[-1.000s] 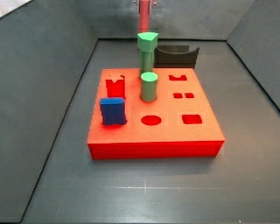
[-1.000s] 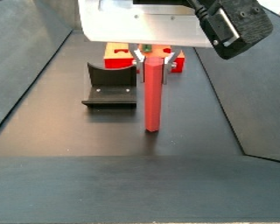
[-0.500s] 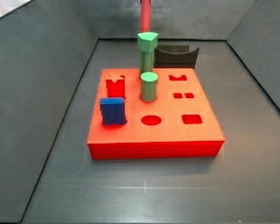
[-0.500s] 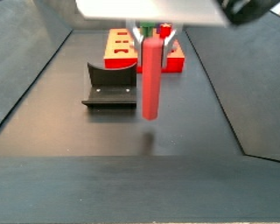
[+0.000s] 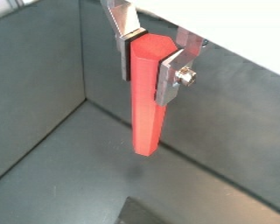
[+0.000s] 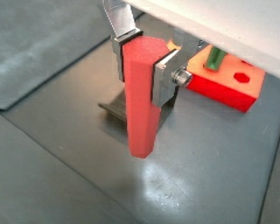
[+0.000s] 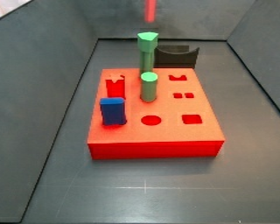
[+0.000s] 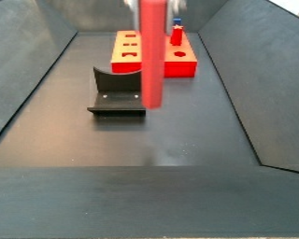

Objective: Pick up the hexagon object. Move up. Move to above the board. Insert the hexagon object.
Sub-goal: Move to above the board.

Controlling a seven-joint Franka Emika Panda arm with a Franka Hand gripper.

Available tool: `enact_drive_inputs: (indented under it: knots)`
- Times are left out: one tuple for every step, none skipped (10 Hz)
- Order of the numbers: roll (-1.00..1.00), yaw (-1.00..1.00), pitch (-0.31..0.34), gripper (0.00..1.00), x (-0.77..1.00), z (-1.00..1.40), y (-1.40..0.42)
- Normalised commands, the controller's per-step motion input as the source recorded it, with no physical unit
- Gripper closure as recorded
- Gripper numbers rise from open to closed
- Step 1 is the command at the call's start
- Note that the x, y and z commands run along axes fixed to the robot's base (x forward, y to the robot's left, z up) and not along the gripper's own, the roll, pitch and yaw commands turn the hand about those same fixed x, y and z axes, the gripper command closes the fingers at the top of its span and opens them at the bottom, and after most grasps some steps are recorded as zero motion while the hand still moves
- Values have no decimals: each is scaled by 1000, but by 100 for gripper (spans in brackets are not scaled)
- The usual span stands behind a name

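Dark grey walls slope down to a flat dark floor, and on that floor sits the board (image 7: 154, 118), a thick red rectangular block with shaped holes cut in its top face. Two green pegs (image 7: 147, 52) already stand in the board, a blue block (image 7: 112, 111) sits at one corner, and the fixture (image 8: 117, 93) stands on the floor just beside the board.

The hexagon object (image 8: 152, 51) hangs upright and clear of the floor, well above the board's level and not yet over it; in a side view only its lower tip (image 7: 150, 9) shows at the picture's upper edge, beyond the board's far side.

Risks, as I judge them: the rod is long and is held near its upper end, so any slight tilt would put the free lower end off target at the board. The hexagonal section must also match its hole in rotation, or it would jam on the rim. On the way over, the hanging end could strike the taller green peg or the fixture if the lift is too low. A slip in the pads would let the rod drop or cock sideways.

The gripper (image 5: 152, 54) is above the floor on the fixture's side of the board, its two silver fingers (image 6: 168, 77) closed to the width of the rod and clamped on its flat sides in both wrist views. It touches nothing else.
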Motion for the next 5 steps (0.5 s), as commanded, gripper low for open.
enact_drive_inputs:
  knots:
    - [-162, -73, 154, 100, 389, 581, 180]
    - [-155, -65, 148, 100, 327, 420, 141]
    - [-143, -56, 140, 100, 214, 130, 99]
    - [174, 649, 216, 100, -170, 158, -1000]
    - [221, 608, 179, 100, -181, 158, -1000]
